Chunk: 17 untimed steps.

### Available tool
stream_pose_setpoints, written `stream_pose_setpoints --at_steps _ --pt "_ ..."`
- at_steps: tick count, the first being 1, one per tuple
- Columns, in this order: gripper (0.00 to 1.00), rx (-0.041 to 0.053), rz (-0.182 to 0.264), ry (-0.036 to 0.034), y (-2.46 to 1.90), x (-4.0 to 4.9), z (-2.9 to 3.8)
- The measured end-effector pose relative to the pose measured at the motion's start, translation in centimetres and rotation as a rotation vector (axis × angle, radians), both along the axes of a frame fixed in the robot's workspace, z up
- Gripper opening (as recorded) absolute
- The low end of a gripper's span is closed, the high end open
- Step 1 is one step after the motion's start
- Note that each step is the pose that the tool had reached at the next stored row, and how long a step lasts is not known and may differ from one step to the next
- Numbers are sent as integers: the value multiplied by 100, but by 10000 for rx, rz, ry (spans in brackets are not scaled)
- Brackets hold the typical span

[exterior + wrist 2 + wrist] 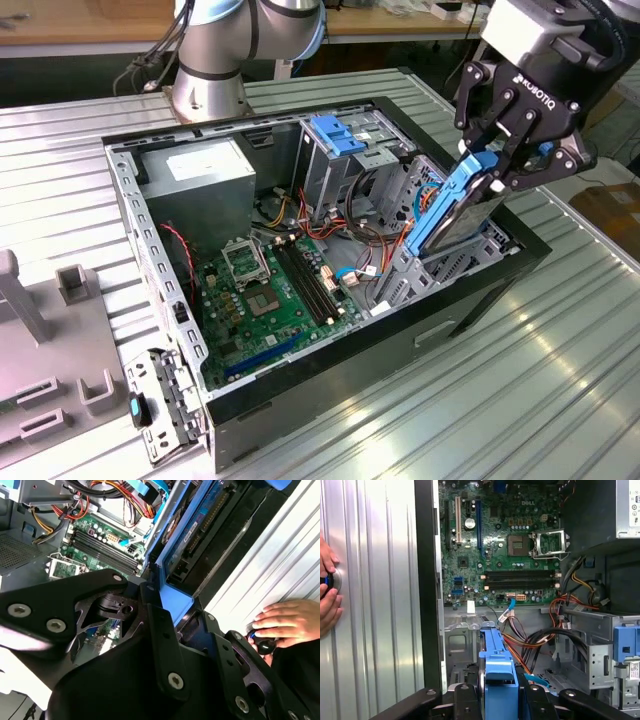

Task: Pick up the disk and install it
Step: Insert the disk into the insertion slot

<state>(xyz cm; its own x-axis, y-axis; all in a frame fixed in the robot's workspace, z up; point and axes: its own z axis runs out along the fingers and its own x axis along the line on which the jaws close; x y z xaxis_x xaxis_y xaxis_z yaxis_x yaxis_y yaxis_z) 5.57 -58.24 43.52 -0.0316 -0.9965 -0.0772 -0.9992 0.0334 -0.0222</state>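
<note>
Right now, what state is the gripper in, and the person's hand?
Gripper: jaws closed on the disk, tilted above the open computer case.
Person's hand: fingers on a small dark knob; not holding the disk.

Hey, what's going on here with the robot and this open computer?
The robot's gripper is shut on the upper end of the disk, a grey drive in a blue carrier. It holds the disk tilted, lower end down among the metal bays at the exterior view's right of the open computer case, not seated yet. In the second wrist view a person's hand rests on a small dark knob outside the case.
</note>
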Motion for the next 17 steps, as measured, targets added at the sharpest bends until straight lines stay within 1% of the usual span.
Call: stream_pose_setpoints --at_steps 4,5,8,10,15,17 --pt "37 1 1 33 0 8 -79" --pt "37 1 0 41 0 11 -115" --pt "37 0 0 55 0 15 -191" --pt "37 -1 0 58 0 17 -213" --pt "37 0 0 57 0 17 -216" --pt "37 -1 0 57 0 17 -261"
